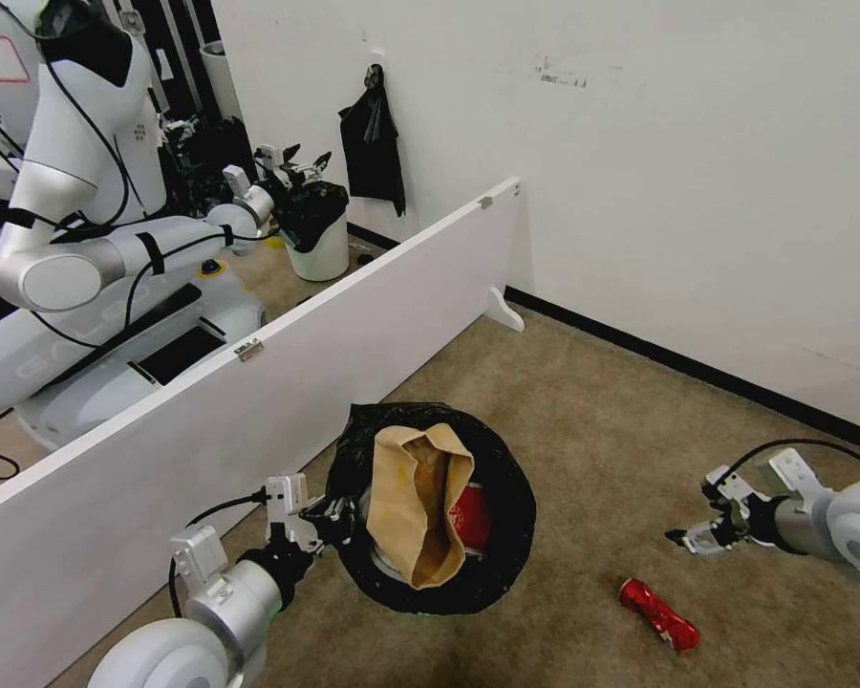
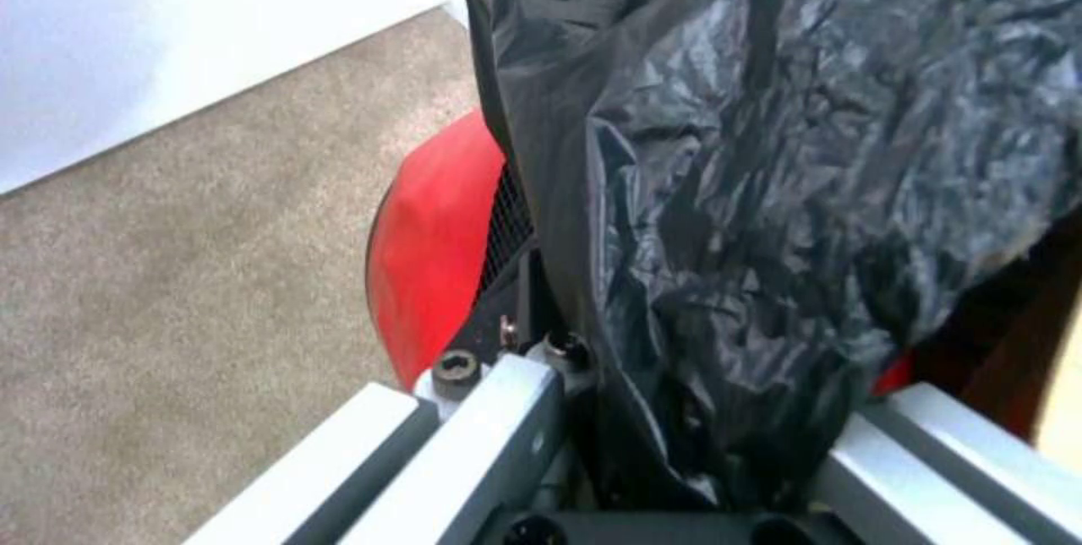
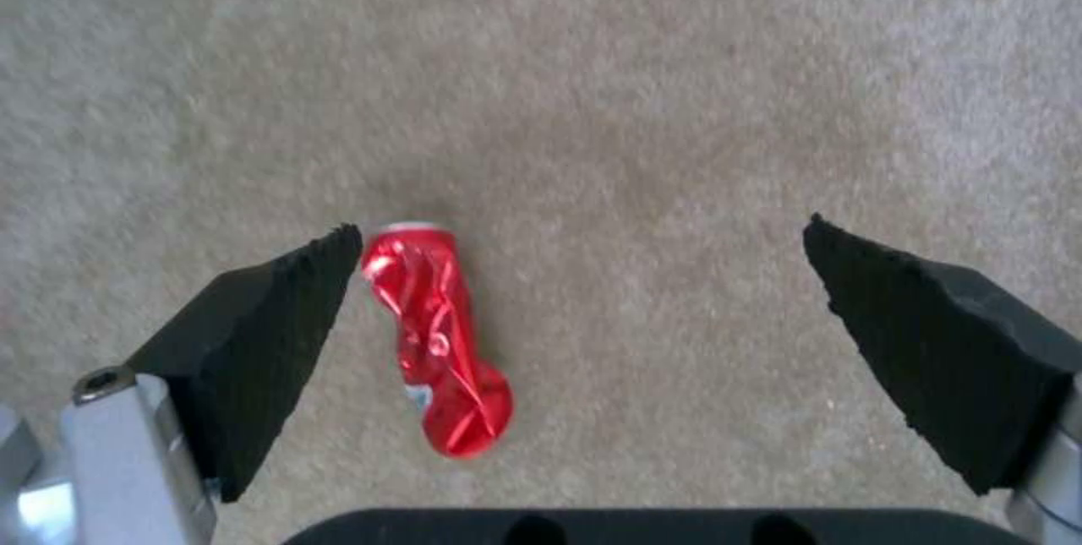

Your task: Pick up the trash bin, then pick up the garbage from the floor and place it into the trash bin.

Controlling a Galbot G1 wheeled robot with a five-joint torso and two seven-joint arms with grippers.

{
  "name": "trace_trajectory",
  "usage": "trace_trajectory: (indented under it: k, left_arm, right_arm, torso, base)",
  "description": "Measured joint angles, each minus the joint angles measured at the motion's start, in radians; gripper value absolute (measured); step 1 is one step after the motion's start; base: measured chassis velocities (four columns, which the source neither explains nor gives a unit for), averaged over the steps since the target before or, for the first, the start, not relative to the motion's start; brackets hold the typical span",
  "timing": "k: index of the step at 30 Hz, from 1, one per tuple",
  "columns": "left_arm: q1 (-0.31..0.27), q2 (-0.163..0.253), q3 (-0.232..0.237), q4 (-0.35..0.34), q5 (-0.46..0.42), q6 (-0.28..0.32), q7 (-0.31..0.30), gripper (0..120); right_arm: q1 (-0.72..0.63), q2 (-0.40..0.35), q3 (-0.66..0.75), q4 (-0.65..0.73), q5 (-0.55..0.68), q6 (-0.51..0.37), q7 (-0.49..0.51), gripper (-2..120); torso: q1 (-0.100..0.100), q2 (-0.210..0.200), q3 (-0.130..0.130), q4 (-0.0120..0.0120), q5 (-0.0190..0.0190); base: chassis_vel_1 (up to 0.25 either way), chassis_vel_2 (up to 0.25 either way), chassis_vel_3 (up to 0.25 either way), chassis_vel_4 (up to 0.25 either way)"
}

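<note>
On the left, a long white partition board [image 1: 258, 382] runs along the beige carpet floor [image 1: 592, 430]. Just in front of it, the left gripper [image 1: 330, 516] is clamped on the rim of the small round red trash bin [image 2: 434, 266], pinching the crinkly glossy black plastic bag liner [image 1: 506, 497] that drapes over the edge — the left wrist view shows the plastic bunched between the metal fingers [image 2: 496, 427], with the red wall just beyond. Whether the bin rests on the carpet or hangs above it cannot be told. Inside the bin, a crumpled tan paper bag [image 1: 416, 502] stands against the liner, and a red-and-white paper cup [image 1: 468, 521] lies beside it, partly hidden.

Further right, a crushed red metal can [image 1: 657, 613] lies on the carpet, apart from the bin. The right gripper [image 1: 693, 542] hangs near the can, above it — its black foam pads [image 3: 270, 325] are spread wide and hold nothing, the can lying just beside one pad in the right wrist view.
</note>
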Motion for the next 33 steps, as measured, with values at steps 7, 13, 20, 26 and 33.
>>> trace_trajectory:
  k: [7, 13, 20, 26, 33]
  left_arm:
    - [-0.007, -0.002, -0.001, 0.005, 0.000, 0.000, 0.000, 0]
    - [-0.009, -0.005, -0.002, 0.011, 0.001, -0.001, 0.001, 0]
    - [-0.026, -0.005, 0.007, 0.028, 0.001, -0.001, 0.002, 0]
    - [-0.029, 0.001, 0.010, 0.036, 0.000, -0.001, 0.003, 0]
    - [-0.032, 0.002, 0.009, 0.043, -0.001, -0.001, 0.004, 0]
  right_arm:
    - [-0.001, 0.008, -0.031, -0.017, -0.034, 0.005, -0.025, 100]
    - [0.063, 0.038, -0.128, -0.033, -0.062, 0.007, -0.041, 100]
    - [0.100, 0.056, -0.184, -0.052, -0.081, 0.008, -0.054, 100]
    - [0.191, 0.097, -0.292, -0.077, -0.088, 0.008, -0.057, 100]
    - [0.311, 0.136, -0.414, -0.121, -0.100, 0.010, -0.081, 100]
  torso:
    - [0.000, 0.000, 0.000, 0.0001, -0.0001]
    - [0.000, 0.000, 0.000, 0.0001, -0.0001]
    - [0.000, 0.000, 0.000, 0.0001, -0.0002]
    - [0.000, 0.000, 0.000, 0.0000, 0.0003]
    - [0.000, 0.000, 0.000, 0.0000, -0.0002]
  base:
    - [0.000, 0.000, 0.000, 0.000]
    - [0.000, 0.000, 0.000, 0.000]
    - [0.000, 0.000, 0.000, 0.000]
    - [0.000, 0.000, 0.000, 0.000]
    - [0.000, 0.000, 0.000, 0.000]
